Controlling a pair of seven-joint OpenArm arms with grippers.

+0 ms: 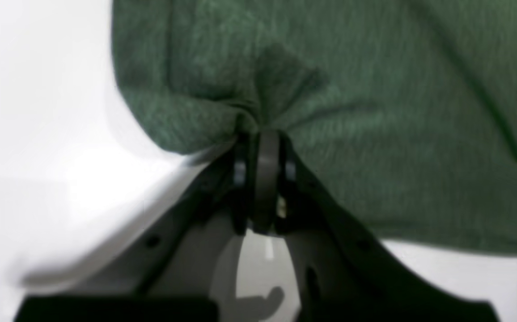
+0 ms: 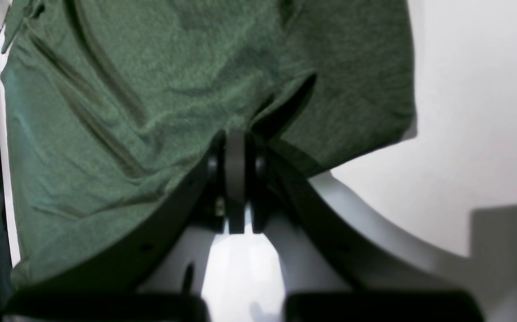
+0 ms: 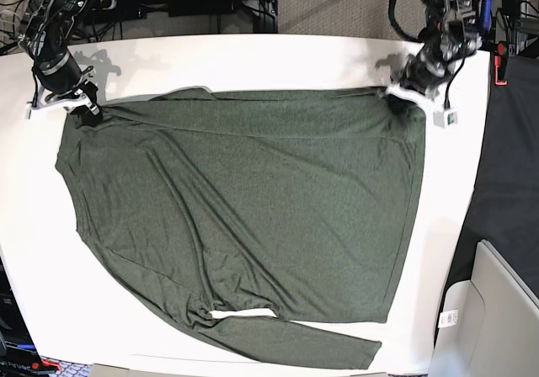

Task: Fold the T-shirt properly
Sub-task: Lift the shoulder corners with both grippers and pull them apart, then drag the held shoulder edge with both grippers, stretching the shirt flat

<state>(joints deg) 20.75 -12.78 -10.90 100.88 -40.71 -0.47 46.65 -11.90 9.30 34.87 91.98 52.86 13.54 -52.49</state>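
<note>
**Both pincers clamped on the far edge of the T-shirt, fold not started**

Going left to right across the base view:

- Right pincer: shut on the shirt's far-left corner. In the right wrist view the jaws are pressed together with a gather of knit puckered up just ahead of the tips.
- T-shirt: lies spread on the white table between the two pincers and reaches well towards the near edge. Dark olive-green heathered knit, plain, no print. Mostly flat, with long shallow diagonal creases running away from the right pincer. A long sleeve lies along the near edge, partly folded under the body.
- Left pincer: closed on the far-right corner. In the left wrist view the fabric bunches into a small peak right at the tips.

Handling, my read:
- Thin, soft, light. No stiffness, so anything not held will sag and drag.
- Knit looks stretchy, so uneven pull between the pincers would likely skew the edge or add wrinkles.
- Grip is on small pinches of cloth; slip looks possible under a sharp tug.
- Corner or hem holds like these are the sensible take-up points; mid-panel grabs would just bunch it.
</note>
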